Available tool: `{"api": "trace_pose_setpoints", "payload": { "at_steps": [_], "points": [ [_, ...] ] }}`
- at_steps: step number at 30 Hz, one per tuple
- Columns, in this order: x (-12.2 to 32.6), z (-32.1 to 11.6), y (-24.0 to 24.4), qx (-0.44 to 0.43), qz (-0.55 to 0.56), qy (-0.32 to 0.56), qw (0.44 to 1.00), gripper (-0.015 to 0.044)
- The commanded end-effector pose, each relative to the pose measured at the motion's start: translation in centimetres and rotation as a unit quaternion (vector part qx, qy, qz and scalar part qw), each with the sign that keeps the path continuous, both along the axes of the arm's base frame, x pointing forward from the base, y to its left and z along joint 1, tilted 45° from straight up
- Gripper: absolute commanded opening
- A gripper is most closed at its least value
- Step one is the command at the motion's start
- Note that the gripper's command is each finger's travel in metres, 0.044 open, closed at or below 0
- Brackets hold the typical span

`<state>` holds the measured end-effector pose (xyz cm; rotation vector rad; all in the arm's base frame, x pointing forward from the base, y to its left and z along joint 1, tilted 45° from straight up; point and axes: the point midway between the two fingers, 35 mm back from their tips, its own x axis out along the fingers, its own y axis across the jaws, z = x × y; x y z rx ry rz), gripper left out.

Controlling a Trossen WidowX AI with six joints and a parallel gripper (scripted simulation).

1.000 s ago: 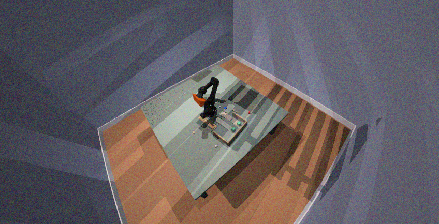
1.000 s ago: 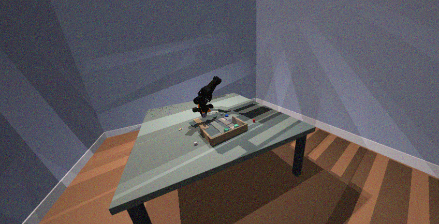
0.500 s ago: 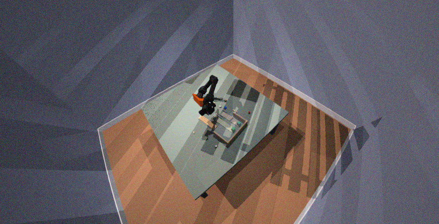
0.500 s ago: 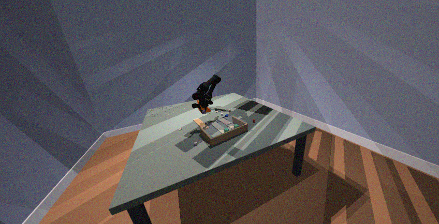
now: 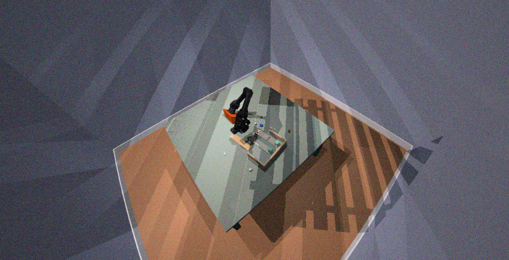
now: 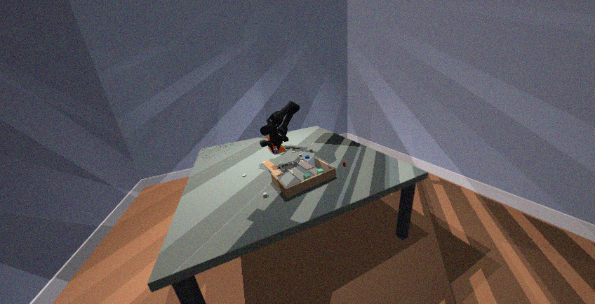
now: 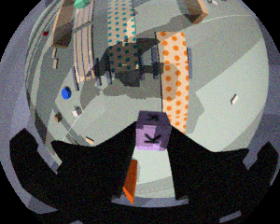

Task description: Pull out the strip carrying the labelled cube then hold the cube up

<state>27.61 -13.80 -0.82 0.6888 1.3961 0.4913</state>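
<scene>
My gripper (image 7: 151, 126) (image 6: 276, 150) is shut on a purple cube (image 7: 151, 136) marked with a black K, held up clear of the table. In the wrist view the near end of the orange-dotted strip (image 7: 175, 75) (image 5: 239, 142) (image 6: 271, 168) passes behind the cube. That strip lies flat outside the open side of the wooden tray (image 5: 274, 155) (image 6: 311, 184) (image 7: 63, 28). The teal-dotted strip (image 7: 121, 23) and the striped strip (image 7: 84, 37) (image 5: 263, 134) lie to its left in the wrist view. Shadow crosses the teal-dotted strip, so any gap in it is hard to see.
Green blocks (image 5: 270, 149) (image 6: 306, 175) (image 7: 81, 4) sit inside the tray. A blue piece (image 5: 261, 125) (image 6: 306, 156) (image 7: 66, 92), a red piece (image 5: 289, 130) (image 6: 344, 163) (image 7: 45, 34) and small pale pieces (image 5: 250, 169) (image 6: 264, 194) (image 7: 234, 99) lie around it.
</scene>
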Motion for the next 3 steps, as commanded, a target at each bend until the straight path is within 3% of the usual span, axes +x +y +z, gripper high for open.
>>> {"api": "trace_pose_setpoints", "payload": {
  "at_steps": [1, 3],
  "points": [
    [-0.08, 0.01, -0.03, -0.001, 0.003, 0.001, 1.000, 0.0000],
    [-0.08, 0.01, -0.03, -0.001, 0.003, 0.001, 1.000, 0.0000]
  ]
}}
